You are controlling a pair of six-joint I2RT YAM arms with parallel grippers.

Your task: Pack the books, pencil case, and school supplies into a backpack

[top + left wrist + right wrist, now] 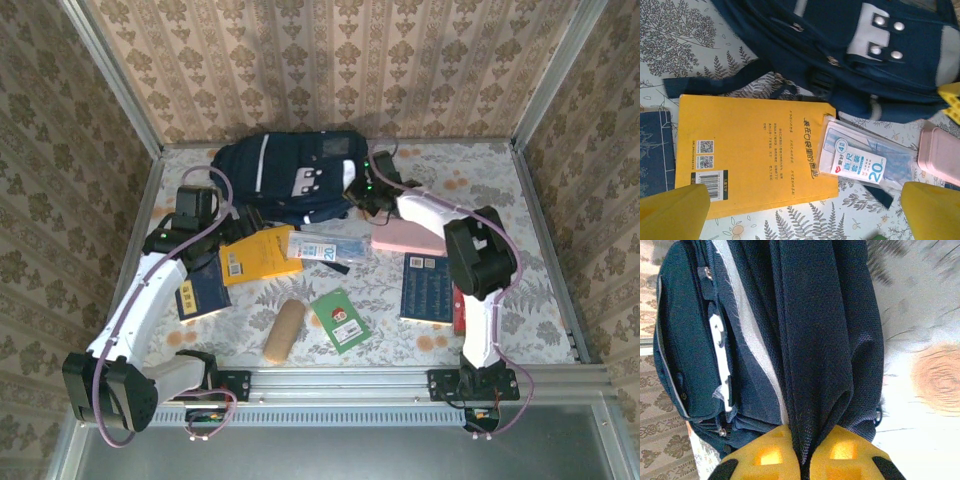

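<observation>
The big navy backpack (pixel 285 175) lies at the back of the table. My right gripper (pixel 360 195) is at its right edge, shut on a fold of the backpack's dark mesh fabric (pixel 825 340), which is pinched between the yellow fingers (pixel 765 457). My left gripper (pixel 232 228) hovers open over the yellow book (pixel 755 155), its fingertips (pixel 675 210) wide apart with nothing between them. The blue-and-white packet (pixel 867 160) lies beside that book, and the pink box (pixel 940 152) is further right. Navy books (pixel 430 288) (pixel 203 292), the green book (pixel 340 319) and the tan roll (pixel 284 331) lie nearer the front.
A small red pack (pixel 458 310) sits by the right arm's base link. A backpack strap (pixel 715 82) trails across the flowered tablecloth above the yellow book. Metal frame rails (pixel 400 380) and wallpapered walls enclose the table.
</observation>
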